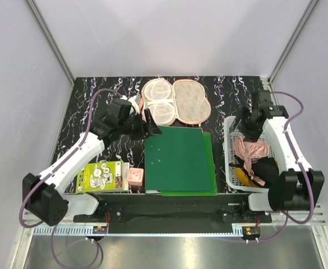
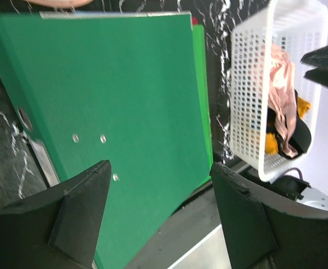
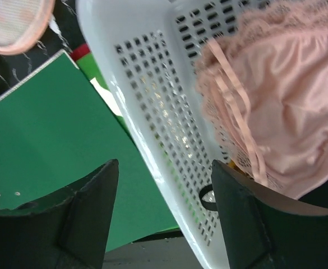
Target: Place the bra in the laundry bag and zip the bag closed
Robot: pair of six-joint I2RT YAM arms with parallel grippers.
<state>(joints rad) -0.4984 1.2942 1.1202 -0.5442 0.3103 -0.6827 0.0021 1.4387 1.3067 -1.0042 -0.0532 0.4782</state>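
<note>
**Q:** Where is the bra (image 1: 267,167)?
**A:** In the white basket (image 1: 229,162) at 3 o'clock, beneath the pink cloth (image 1: 252,150); the laundry bag (image 1: 175,101) lies open at 12 o'clock.
**Q:** Hazard?
**A:** The right end effector (image 3: 165,168) and left end effector (image 2: 161,168) are both spread and empty. The right may snag the pink cloth instead.

The table (image 1: 96,95) is black, veined with white marbling. At the far middle the laundry bag (image 1: 178,103) is peach-pink, with a pale whitish left half and faint reddish marks on the right half. The binder (image 1: 178,159) is plain green. On the right, the basket (image 1: 229,159) is white with a grid of small holes. It holds a pink satin cloth (image 1: 252,149) with a lace pattern, a mustard-orange cloth (image 1: 242,175) and the black bra (image 1: 266,168). At the near left are a lime-green booklet (image 1: 101,176) with pale pictures and a pink box (image 1: 135,177).
</note>
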